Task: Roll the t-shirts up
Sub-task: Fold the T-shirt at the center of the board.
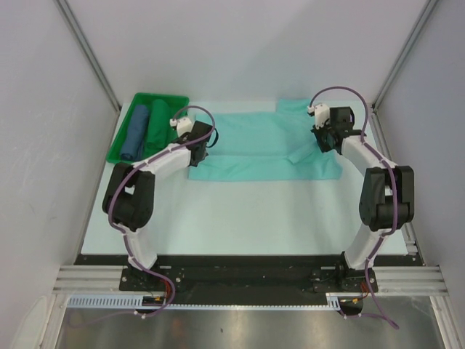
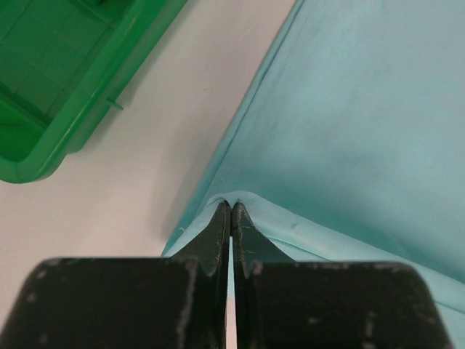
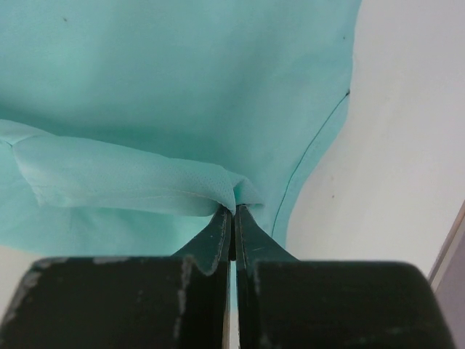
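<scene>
Left pincer: your left pincer (image 2: 231,209) is clamping a small ridge of the mint t-shirt (image 2: 349,109) at its left edge, with the tips pressed together on the cloth.
Right pincer: your right pincer (image 3: 234,211) is pinching a raised fold of the same shirt close to its right hem, and no gap is showing between the tips.
Shirt position: the shirt is lying spread across the far half of the worktop (image 1: 240,211), just beside the green tray (image 1: 116,151), with a folded band running along its near side.
Reason for hold: you are gripping both side edges at matching depth, judged so that both ends can be carried together and the fold is coming out straight.
Tray contents: a blue roll (image 1: 134,134) and a dark green roll (image 1: 155,125) are lying side by side in the tray. I judge these to be finished shirts parked clear of the work.
Step in hand: you are, by my judgement, folding lengthwise ahead of rolling, and no roll is showing yet on this shirt.
Risk: you are holding thin cloth by a very small bite, so a slip or a skewed band is likely if one side pulls harder.
</scene>
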`<state>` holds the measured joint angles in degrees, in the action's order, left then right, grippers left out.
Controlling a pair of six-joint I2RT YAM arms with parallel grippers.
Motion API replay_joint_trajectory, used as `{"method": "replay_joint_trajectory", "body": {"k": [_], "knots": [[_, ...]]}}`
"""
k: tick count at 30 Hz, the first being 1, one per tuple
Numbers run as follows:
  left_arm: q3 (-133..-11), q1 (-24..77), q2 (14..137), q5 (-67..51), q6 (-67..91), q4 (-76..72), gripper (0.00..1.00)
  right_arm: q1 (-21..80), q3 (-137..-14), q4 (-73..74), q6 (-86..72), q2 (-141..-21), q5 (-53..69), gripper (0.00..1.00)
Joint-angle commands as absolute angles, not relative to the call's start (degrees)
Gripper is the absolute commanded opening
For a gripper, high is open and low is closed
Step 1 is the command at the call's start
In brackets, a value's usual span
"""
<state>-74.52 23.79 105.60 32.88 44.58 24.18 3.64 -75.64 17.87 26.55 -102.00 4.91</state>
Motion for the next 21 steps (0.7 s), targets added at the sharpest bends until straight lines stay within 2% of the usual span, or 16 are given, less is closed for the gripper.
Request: {"method": "replay_joint_trajectory", "body": {"k": [1,21], "knots": [[-77.52,22.59,107.05,34.72,44.82,24.87,0.0,3.25,-79.1,13.8,26.02,-103.97,3.87,0.0],[-80.6,21.18,111.53,31.2,41.84,20.49,0.0,1.5,-82.0,11.6,24.96,-109.16,4.39,0.0]]}}
